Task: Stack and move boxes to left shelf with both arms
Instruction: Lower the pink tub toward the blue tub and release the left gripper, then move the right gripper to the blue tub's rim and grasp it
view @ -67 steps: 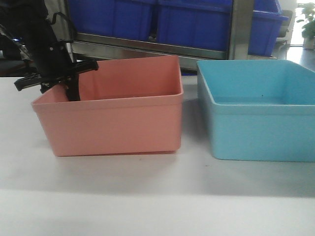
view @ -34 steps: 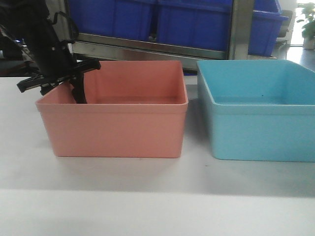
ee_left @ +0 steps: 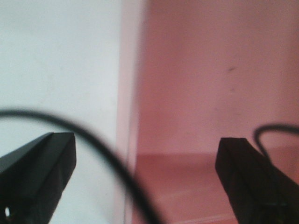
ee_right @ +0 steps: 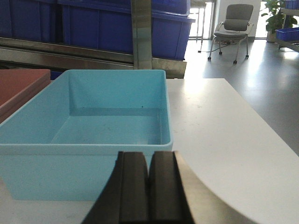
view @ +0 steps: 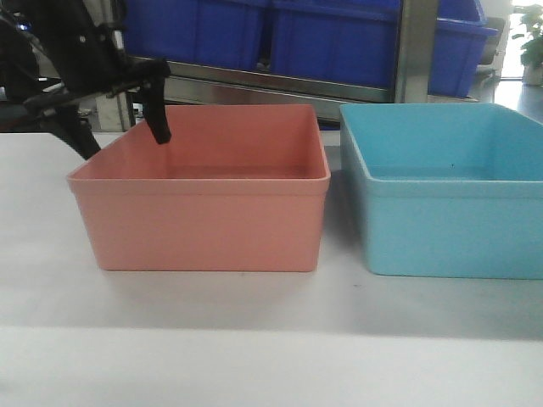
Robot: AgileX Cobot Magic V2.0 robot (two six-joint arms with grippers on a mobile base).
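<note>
Front-facing: one pink bin (view: pixel 204 222), one blue bin (view: pixel 450 227).

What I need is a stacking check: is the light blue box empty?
Empty: the light blue box shows only bare floor, right wrist view.

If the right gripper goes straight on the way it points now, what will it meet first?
Most likely the near wall of the light blue open-top plastic bin, directly ahead of the right gripper; depth is hard to judge.

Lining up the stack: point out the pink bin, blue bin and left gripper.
pink bin (view: pixel 199 225): front view, front wall.
blue bin (view: pixel 450 229): front view, front wall.
left gripper (ee_left: pixel 145 144): left wrist view, between fingertips.
</note>
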